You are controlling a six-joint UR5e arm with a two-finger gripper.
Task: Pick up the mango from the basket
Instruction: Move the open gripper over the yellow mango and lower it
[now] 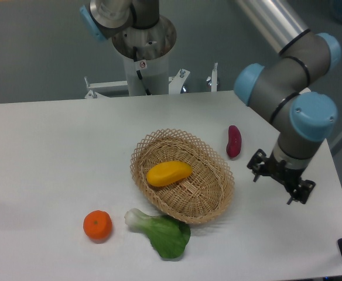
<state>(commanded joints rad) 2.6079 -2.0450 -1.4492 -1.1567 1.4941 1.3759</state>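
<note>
Your end effector [280, 182] hangs over the desk [54, 152] just beyond the basket's right rim, with nothing held. Its two black prongs show well apart, so the jaws look wide, though the small dark shapes leave some doubt. It stands clear of the basket [215, 202] and of everything else on the desk.

The relation that matters for you: the mango [168, 173] lies to the left of the end effector, across the basket's right wall, and sits in the basket's left-centre part. It rests on the woven floor, touching nothing else. Its long axis runs nearly left to right across the picture, with the right end tipped slightly toward the far rim. In my judgement, you need to carry the end effector left over the rim, then set the fingers across the mango's short width, so they close from the near and far sides instead of along its length. The rim stands between the two, so come in from above, not sideways.

There is only one arm at work, so no choice of side arises.

Count around the basket:
- one mango, inside it
- one sweet potato [233, 141], just off the far right rim, between basket and arm
- one tangerine [97, 225], off the near left side, apart from the rim
- one bok choy [161, 232], against the near rim
- one basket
</note>
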